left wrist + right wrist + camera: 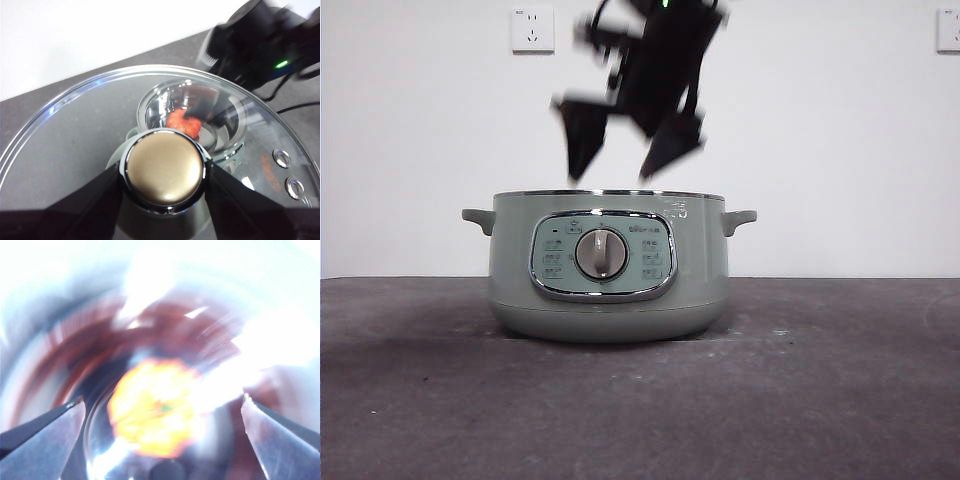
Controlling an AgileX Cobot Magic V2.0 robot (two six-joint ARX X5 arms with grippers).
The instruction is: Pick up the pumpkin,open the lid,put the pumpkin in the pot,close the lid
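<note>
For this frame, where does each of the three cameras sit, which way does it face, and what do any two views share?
Front: low at table height, facing level at the pot; the right tool, open, hangs blurred above it.
Left wrist: on the left arm, looking down through the lifted lid; the left tool clamps its knob.
Right wrist: on the right arm, looking down into the pot, blurred; its own open jaws frame the pumpkin.
Shared: both wrist views show the pumpkin in the pot.

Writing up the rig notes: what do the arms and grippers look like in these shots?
Both are black. The right gripper has two flat jaws tapering to points under a blocky body with a green light and black cables, motion-blurred in the front view. The left gripper shows two broad matte black jaws. No markings are legible.
</note>
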